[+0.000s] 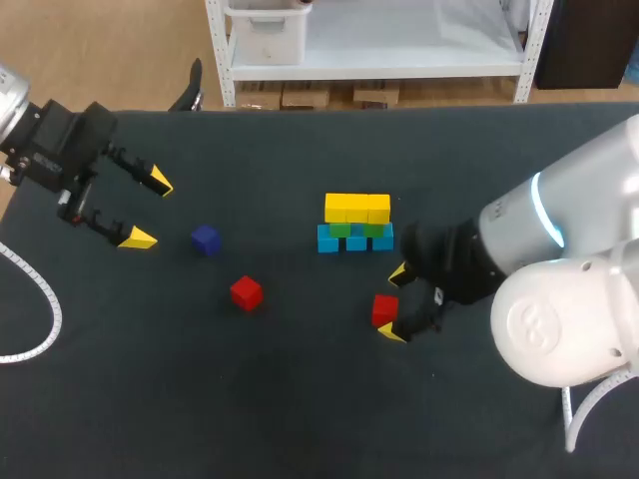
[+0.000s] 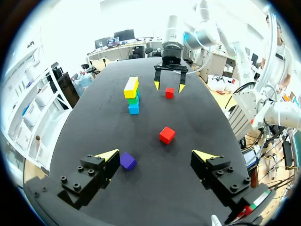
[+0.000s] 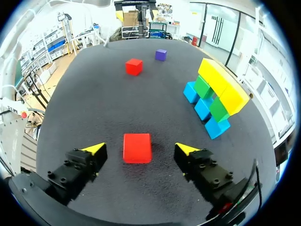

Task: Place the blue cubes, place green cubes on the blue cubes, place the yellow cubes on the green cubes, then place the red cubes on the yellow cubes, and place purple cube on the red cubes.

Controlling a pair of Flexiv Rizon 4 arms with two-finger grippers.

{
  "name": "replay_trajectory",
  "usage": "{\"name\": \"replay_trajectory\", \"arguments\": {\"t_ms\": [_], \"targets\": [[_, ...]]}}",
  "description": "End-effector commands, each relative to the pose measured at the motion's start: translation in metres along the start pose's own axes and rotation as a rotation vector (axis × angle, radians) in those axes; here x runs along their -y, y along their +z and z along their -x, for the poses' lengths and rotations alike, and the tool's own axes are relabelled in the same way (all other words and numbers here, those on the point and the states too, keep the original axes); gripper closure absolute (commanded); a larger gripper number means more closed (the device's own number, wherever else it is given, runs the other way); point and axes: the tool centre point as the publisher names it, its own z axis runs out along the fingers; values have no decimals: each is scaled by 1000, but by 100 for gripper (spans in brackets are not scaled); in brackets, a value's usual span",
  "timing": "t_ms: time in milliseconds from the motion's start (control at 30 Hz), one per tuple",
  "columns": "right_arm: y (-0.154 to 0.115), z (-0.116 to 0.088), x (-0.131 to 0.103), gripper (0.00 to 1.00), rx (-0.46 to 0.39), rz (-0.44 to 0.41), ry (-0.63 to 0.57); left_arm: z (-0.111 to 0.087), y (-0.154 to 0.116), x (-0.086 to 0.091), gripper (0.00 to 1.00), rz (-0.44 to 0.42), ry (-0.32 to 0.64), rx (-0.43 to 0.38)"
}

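Red cube [image 3: 137, 148] stands free (stack [image 3: 216, 97] well apart)

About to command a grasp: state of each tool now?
Left tool: open, empty.
Right tool: open, red cube between its fingers, not gripped.

**Colours on your table [image 1: 300, 419]**

Your table is a plain dark charcoal with no pattern. The blue cubes [image 1: 356, 242] are a light cyan-blue, the green cubes [image 1: 340, 230] a mid green and the yellow cubes [image 1: 356, 208] a bright lemon. The red cube [image 1: 384, 309] by the right gripper and the other red cube [image 1: 246, 292] left of the middle are the same saturated red. The purple cube [image 1: 206, 239] reads as deep blue-violet. Your left gripper [image 1: 148, 210] and right gripper [image 1: 394, 303] are black with yellow tips. The right arm [image 1: 559, 329] is white and grey, and its ring light [image 1: 544, 208] is pale blue.
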Motion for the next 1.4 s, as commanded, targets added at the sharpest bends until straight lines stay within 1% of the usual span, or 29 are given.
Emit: {"name": "replay_trajectory", "arguments": {"t_ms": [33,100,133,300,433,567,667,800,967,1067,1200,1300,1333,1400], "targets": [[2,-1,1,63,-4,-5,0,-1,0,0,0,0,4,3],[2,-2,2,92,-6,-5,0,-1,0,0,0,0,4,3],[2,-2,2,100,-7,-5,1,-1,0,0,0,0,4,3],[1,-4,2,100,-14,-5,-5,-1,0,0,0,0,4,3],[-5,-3,5,100,-16,-10,-16,-1,0,0,0,0,4,3],[-19,2,9,100,-23,-3,-47,-1,0,0,0,0,4,3],[-36,7,14,100,-28,-1,-61,-1,0,0,0,0,4,3],[-65,19,26,100,-33,37,-80,-1,0,0,0,0,4,3],[-99,39,48,100,-21,39,-110,-1,0,0,0,0,4,3],[-113,50,60,100,8,34,-122,-1,0,0,0,0,4,3],[-118,65,74,100,28,31,-145,-1,0,0,0,0,4,3],[-113,76,83,100,36,52,-175,-1,0,0,0,0,4,3],[-111,79,85,100,39,71,-193,-1,0,0,0,0,4,3],[-106,84,90,100,38,69,-192,-1,0,0,0,0,4,3]]}}
